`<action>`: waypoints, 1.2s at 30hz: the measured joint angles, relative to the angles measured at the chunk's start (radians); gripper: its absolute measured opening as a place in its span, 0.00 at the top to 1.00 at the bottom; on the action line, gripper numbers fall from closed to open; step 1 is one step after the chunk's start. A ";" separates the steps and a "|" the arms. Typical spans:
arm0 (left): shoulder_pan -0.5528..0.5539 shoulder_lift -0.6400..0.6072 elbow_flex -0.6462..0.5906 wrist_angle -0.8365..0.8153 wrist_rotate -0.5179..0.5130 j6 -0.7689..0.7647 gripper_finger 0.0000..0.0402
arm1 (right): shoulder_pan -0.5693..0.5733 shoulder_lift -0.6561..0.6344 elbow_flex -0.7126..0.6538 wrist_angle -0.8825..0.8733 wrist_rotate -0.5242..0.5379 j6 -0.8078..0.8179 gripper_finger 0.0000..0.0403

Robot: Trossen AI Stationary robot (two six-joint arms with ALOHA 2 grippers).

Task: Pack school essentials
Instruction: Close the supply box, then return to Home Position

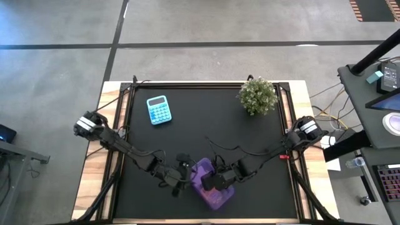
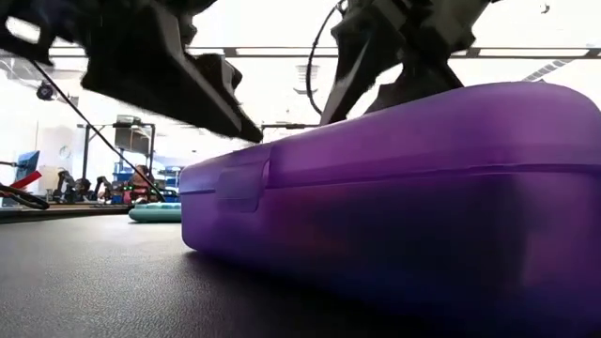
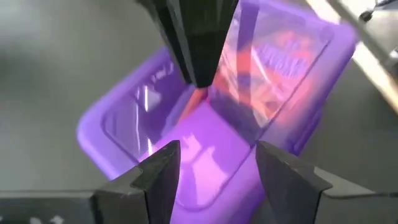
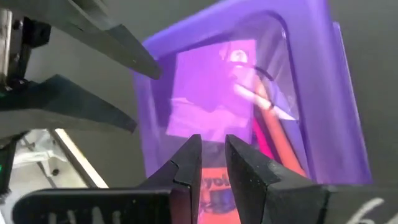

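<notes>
The translucent purple case [image 1: 214, 187] lies shut and flat on the black mat near the table's near edge. Through its lid I see orange and pink pens [image 4: 273, 127], a printed crayon box [image 3: 283, 53] and a pale pad [image 4: 205, 81]. My right gripper [image 4: 214, 146] stands over the lid's middle with its fingers shut. My left gripper [image 3: 217, 158] is open and hovers at the case's left end, one finger on either side of the lid's corner. Whether it touches, I cannot tell. The scissors and eraser are hidden. My right gripper rests its shut fingertips [image 3: 199, 74] on the case's lid, near the lid's middle [image 3: 214, 118]. It comes from above, slanting in from the table's right. The case stays flat on the mat under it.
A teal calculator [image 1: 158, 109] lies on the mat's far left part. A bushy potted plant [image 1: 257, 95] stands at the far right corner. The mat's middle [image 1: 206, 125] lies bare between them. The table's near edge runs close in front of the case.
</notes>
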State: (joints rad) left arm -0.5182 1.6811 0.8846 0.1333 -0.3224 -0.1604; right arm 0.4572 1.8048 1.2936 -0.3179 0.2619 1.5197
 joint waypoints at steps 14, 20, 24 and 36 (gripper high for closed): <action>0.017 -0.348 -0.009 -0.167 -0.001 0.011 0.52 | 0.040 -0.194 0.076 -0.241 0.029 -0.396 0.84; 0.017 -0.537 -0.020 -0.388 -0.026 0.011 0.52 | 0.110 -0.302 0.042 -0.410 0.161 -0.412 0.84; 0.021 -0.669 -0.034 -0.497 -0.034 0.006 0.52 | 0.158 -0.389 -0.023 -0.406 0.213 -0.457 0.84; 0.021 -1.095 -0.205 -0.539 -0.181 -0.163 0.52 | 0.191 -0.724 -0.415 -0.047 0.227 -0.695 0.84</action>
State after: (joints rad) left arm -0.4969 0.5858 0.6798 -0.4058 -0.5030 -0.3232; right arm 0.6479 1.0810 0.8787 -0.3654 0.4893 0.8251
